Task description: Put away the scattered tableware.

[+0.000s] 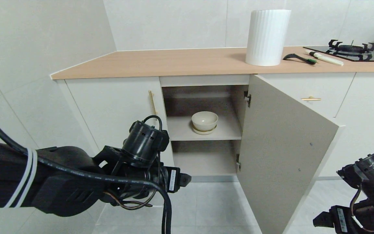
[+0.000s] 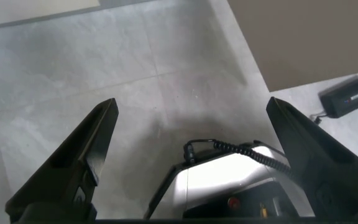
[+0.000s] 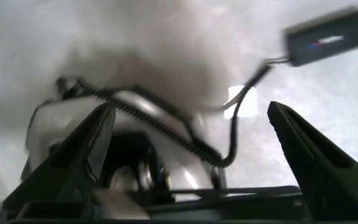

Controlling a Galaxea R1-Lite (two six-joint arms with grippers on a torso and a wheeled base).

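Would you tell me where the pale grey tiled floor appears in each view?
Head view: pale grey tiled floor along the bottom, below the open white cabinet.
Left wrist view: floor behind the left gripper.
Right wrist view: floor, blurred, behind the right gripper.
Shared landmark: small black box with cable, in both wrist views.

Landmark: open cabinet [image 1: 203,104] under the wood-tone worktop [image 1: 174,61]. Its door [image 1: 281,146] is swung out on the right; there's one shelf [image 1: 180,131] inside. Left of it: closed white door [image 1: 115,107] with a brass bar handle [image 1: 152,102]. Right of it: drawer front [image 1: 304,87]. Up and right: black gas hob [image 1: 352,50]. White tiled walls [image 1: 174,22] behind and left. Pale grey floor tiles [image 1: 213,204] below. Light is soft and even.
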